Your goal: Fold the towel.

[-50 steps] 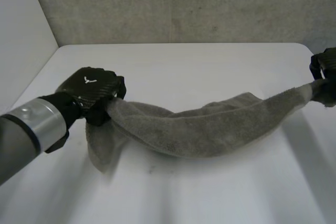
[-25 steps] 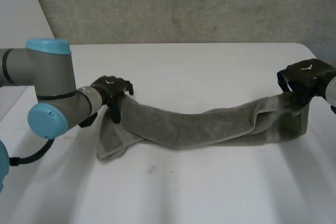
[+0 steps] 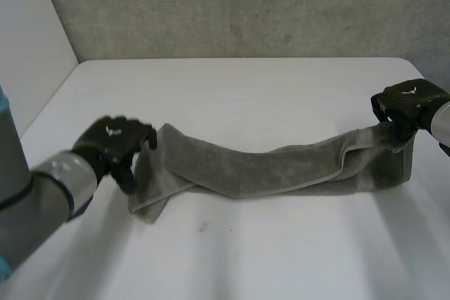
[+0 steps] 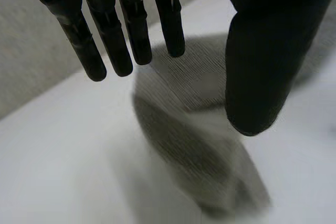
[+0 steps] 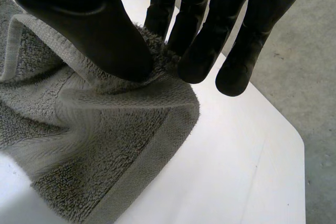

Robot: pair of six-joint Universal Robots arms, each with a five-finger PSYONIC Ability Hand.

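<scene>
A grey towel (image 3: 260, 168) lies bunched in a long band across the white table (image 3: 246, 89). My left hand (image 3: 112, 147) hovers just off the towel's left end, fingers straight and apart from the thumb, holding nothing. In the left wrist view the towel's end (image 4: 189, 129) lies below the fingers (image 4: 126, 30) and thumb (image 4: 262, 51), untouched. My right hand (image 3: 408, 107) holds the towel's right end, which hangs folded beneath it. In the right wrist view the thumb (image 5: 89, 24) and fingers (image 5: 199, 30) pinch the towel's edge (image 5: 105, 129).
A grey wall (image 3: 246, 5) stands behind the table's far edge. The table's right edge and rounded corner (image 5: 294, 140) lie close beside my right hand, with floor beyond.
My left hand has let go of the towel's left end, which dropped onto the table, and drawn back to the left. The right hand has come inward and stays pinched on its end.
</scene>
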